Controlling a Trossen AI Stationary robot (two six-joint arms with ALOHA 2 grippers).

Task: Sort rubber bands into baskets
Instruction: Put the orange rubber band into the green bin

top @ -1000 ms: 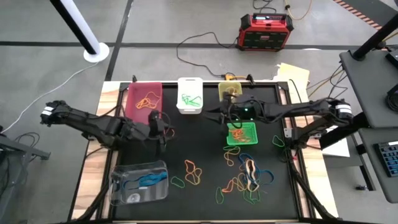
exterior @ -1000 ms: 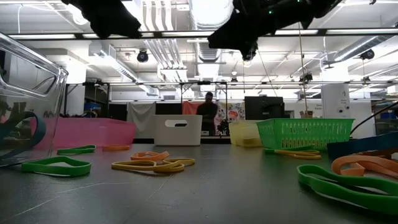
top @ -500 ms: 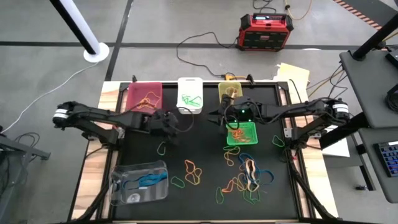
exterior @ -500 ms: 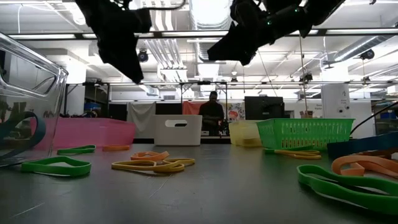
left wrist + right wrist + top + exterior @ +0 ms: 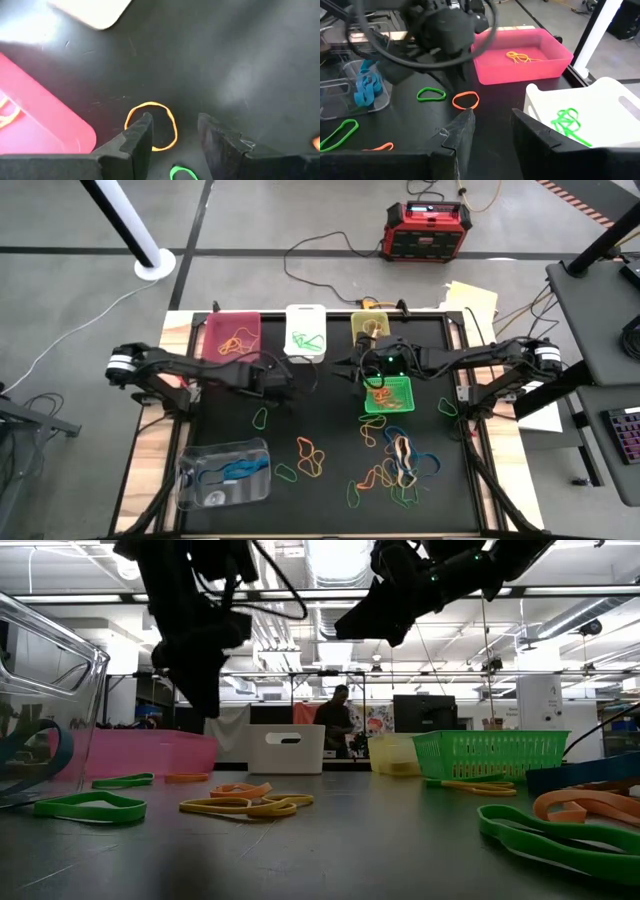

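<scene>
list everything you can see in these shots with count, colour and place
baskets: five; pink, white, yellow-green along the far edge, green mesh mid-right, clear near left
rubber bands: many; orange, yellow, green, blue, loose on the mat near right, some in baskets
orange band: one, on the mat by the pink basket
red-black box: one, on the floor beyond the table
person: one, far in the room
left gripper: open, above the orange band
right gripper: open, over the green mesh basket

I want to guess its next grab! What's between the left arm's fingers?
An orange rubber band on the bare black mat, seen in the left wrist view between the open fingers.
</scene>
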